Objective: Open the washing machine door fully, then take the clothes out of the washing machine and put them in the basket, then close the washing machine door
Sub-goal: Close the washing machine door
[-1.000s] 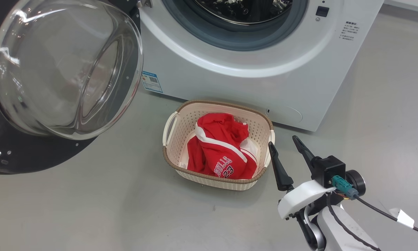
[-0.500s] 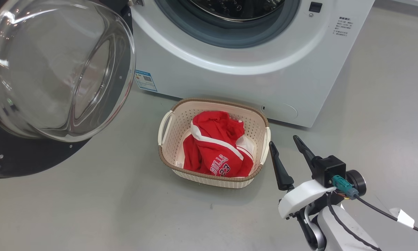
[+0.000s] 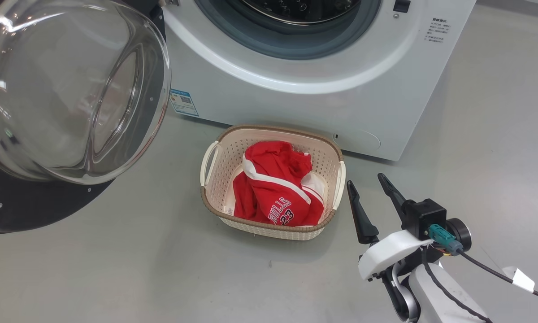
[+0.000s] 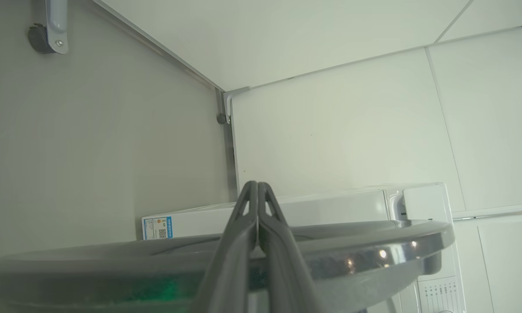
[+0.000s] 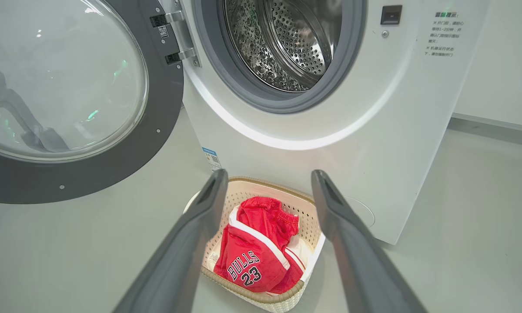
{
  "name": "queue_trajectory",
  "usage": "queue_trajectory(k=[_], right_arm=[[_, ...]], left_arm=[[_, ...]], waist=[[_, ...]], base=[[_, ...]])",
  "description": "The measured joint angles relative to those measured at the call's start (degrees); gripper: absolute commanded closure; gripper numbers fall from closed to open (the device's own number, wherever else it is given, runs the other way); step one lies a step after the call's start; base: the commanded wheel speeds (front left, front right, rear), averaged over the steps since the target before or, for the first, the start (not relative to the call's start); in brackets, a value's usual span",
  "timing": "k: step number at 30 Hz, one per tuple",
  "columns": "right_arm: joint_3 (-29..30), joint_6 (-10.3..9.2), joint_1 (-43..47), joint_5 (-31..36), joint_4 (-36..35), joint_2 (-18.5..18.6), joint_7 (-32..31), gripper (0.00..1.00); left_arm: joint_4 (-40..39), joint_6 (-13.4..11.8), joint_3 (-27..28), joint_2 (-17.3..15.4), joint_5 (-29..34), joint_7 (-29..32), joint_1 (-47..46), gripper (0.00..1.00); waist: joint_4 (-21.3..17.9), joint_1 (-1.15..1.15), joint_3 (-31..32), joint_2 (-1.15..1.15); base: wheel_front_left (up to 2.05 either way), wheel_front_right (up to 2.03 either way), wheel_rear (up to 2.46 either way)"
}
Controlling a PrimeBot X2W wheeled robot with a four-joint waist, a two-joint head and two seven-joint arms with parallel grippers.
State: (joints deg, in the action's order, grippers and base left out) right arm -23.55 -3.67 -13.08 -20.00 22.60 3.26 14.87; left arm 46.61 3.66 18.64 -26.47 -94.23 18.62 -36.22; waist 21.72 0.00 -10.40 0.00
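"Glass and glossy black plastic: is that washing machine door (image 3: 9, 211) going to be heavy?"

"I'd judge so. It's rigid and slick (the bulging bowl offers nothing to pinch). Better to push on the black frame, far from the hinge (image 5: 174, 39)."

"Where is it?"

"Swung wide, left of the washing machine (image 3: 296, 112). The left gripper (image 4: 257, 187), fingers pressed together and empty, sits at its rim. Whether it's touching, I cannot tell."

"And the clothes (image 3: 273, 188)?"

"They're bunched in the basket (image 3: 269, 131) on the floor, just before the machine. They look soft and light, and the visible part of the drum (image 5: 282, 43) is bare. The right gripper (image 3: 365, 179) hovers just beside the basket, jaws spread, holding nothing."
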Motion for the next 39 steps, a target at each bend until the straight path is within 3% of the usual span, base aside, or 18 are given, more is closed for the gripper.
queue_trajectory(k=[20, 39], right_arm=[[0.9, 0.01, -0.6, -0.1, 0.2, 0.0, 0.0, 0.0], [0.9, 0.07, -0.5, -1.2, 0.4, 0.0, 0.0, 0.0]], left_arm=[[-2.0, 2.8, -2.2, -0.2, -4.2, 15.2, 0.0, 1.0], [-14.1, 3.2, -3.9, 3.3, -12.7, 36.2, 4.8, 1.0]], waist=[[1.0, 0.0, 0.2, 0.0], [0.7, 0.0, 1.4, 0.0]], base=[[0.0, 0.0, 0.0], [0.0, 0.0, 0.0]])
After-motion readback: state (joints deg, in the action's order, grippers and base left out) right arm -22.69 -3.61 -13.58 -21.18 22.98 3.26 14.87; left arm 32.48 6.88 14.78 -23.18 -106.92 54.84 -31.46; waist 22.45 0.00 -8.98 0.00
